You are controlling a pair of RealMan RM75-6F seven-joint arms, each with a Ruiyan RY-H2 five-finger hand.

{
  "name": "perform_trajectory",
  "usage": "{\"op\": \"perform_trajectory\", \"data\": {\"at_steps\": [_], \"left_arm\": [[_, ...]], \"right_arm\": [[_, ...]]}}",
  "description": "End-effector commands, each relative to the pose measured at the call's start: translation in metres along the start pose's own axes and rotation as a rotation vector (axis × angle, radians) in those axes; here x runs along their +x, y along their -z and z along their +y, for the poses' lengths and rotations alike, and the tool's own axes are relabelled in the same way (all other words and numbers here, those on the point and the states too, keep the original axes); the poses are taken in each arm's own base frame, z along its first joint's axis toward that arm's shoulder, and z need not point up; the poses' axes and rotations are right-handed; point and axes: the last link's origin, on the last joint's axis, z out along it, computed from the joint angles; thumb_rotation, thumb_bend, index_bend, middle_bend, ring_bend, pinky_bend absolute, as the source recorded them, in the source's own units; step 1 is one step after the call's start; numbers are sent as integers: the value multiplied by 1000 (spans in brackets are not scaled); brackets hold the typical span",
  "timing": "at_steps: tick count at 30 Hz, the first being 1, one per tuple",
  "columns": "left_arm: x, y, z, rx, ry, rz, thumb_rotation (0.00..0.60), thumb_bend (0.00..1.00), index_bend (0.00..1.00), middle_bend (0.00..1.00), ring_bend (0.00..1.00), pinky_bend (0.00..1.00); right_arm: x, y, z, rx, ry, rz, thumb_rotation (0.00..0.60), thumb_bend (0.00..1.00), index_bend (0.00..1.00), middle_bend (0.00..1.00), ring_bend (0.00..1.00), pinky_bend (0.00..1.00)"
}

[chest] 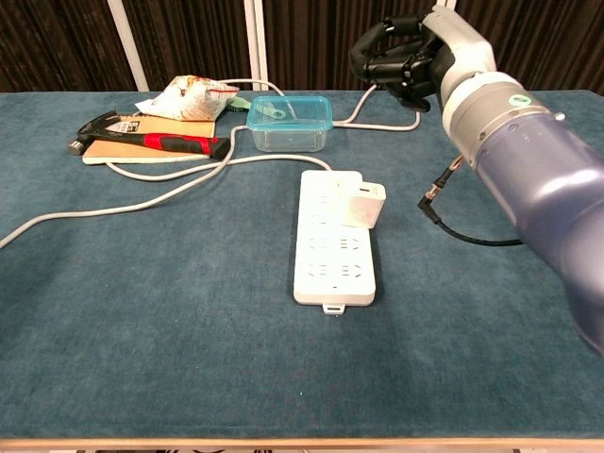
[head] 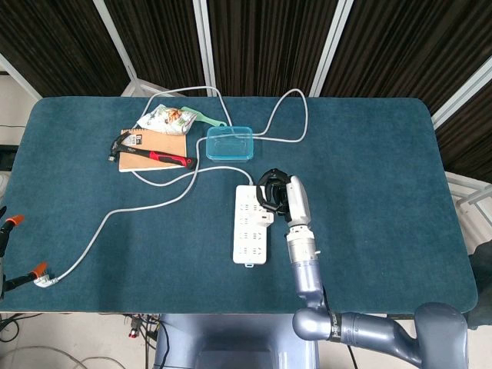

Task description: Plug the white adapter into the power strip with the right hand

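Seemingly the plugging is done: the power strip (chest: 333,241) lies at frame center, its long axis running from upper frame toward the lower edge, cord end pointing up. The white adapter (chest: 364,205) sits on its right edge near the upper end, apparently seated, its face turned right. The right hand (chest: 404,58), upper right, is still moving in over the strip, fingers curled inward, holding nothing
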Motion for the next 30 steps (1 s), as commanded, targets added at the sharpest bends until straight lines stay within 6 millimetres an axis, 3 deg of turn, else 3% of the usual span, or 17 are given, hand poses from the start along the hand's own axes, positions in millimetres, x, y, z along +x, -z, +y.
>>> {"op": "perform_trajectory", "data": {"at_steps": [1,10,30], "left_arm": [[0,0,0,0,-1,-2,600,65,192,0,0,0],[-1,-1,0,1,-3,-3,600,66,192,0,0,0],[-2,0,1,-2,-9,-4,600,65,192,0,0,0]], "right_arm": [[-11,4,5,-2,32,-22,600,873,1000,811,863,1000],[-23,1,20,-50,94,-97,600,873,1000,816,863,1000],[-46,11,25,-73,139,-155,600,873,1000,815,863,1000]]}}
